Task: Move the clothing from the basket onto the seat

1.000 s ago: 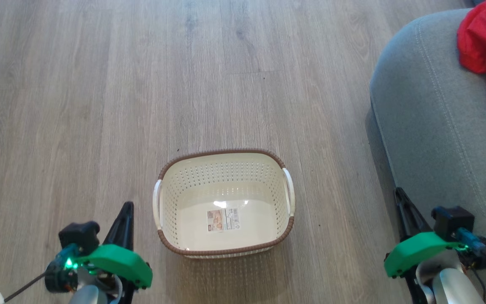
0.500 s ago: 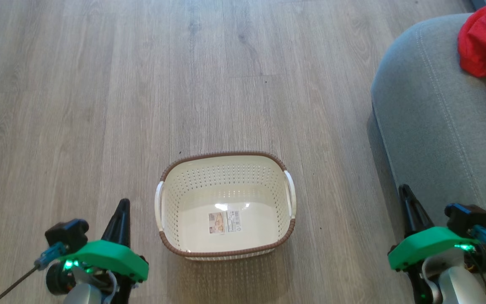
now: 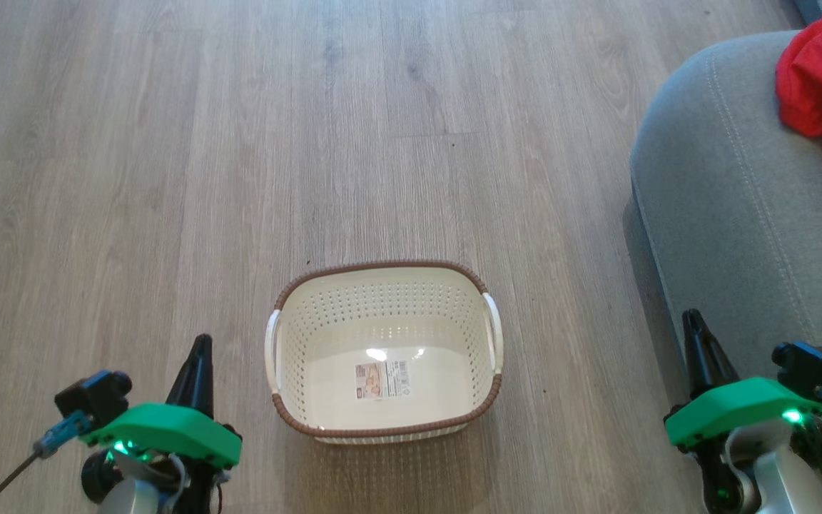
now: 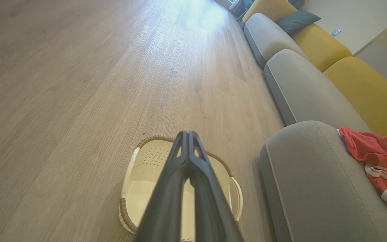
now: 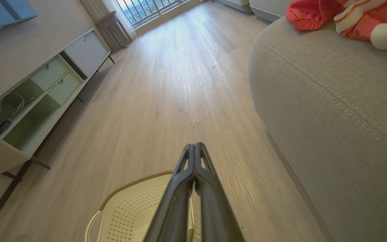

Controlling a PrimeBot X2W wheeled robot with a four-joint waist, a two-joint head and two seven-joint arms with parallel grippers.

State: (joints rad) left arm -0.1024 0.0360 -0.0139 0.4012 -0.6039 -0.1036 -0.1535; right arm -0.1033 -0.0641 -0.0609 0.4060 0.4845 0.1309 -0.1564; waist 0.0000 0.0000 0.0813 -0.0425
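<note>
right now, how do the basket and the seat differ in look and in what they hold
The basket is cream perforated plastic with a brown rim; the seat is grey fabric with pale stitching. The basket is far smaller than the seat. The basket holds a label and no fabric; the seat bears the red clothing. Both have rounded edges.

Red clothing (image 3: 814, 78) (white-striped), cream basket (image 3: 382, 266), grey seat (image 3: 732, 214).

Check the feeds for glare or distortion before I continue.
Head view: sharp, two small glare spots inside the basket. Left wrist view: bright light washes out the far floor. Right wrist view: window light shines on the far floor, and wide-angle stretch bulges the seat.
</note>
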